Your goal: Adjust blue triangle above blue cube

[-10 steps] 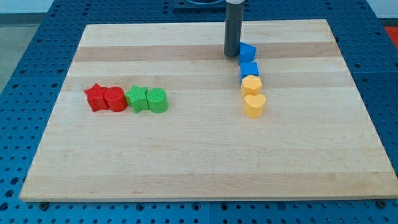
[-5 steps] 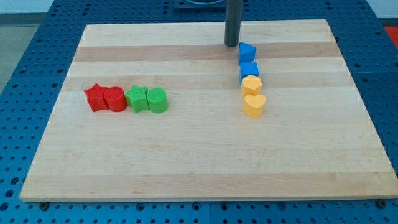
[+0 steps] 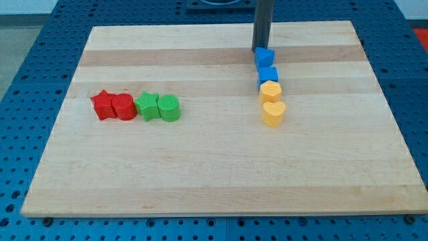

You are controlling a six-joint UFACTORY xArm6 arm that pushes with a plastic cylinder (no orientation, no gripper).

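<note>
The blue triangle (image 3: 265, 56) sits on the wooden board at the view's upper right, directly above the blue cube (image 3: 268, 74) and close to it. My tip (image 3: 260, 51) stands at the triangle's top edge, touching or nearly touching it. Below the cube a yellow hexagon-like block (image 3: 270, 91) and a yellow heart (image 3: 273, 113) continue the column downward.
At the view's left a row holds a red star (image 3: 102, 105), a red cylinder (image 3: 123, 106), a green star (image 3: 147, 106) and a green cylinder (image 3: 169, 107). The board's top edge (image 3: 221, 27) lies just above my tip.
My tip has moved up from the triangle's left side and then right, ending at its top edge. The blue triangle has shifted slightly left, closer in line with the cube.
</note>
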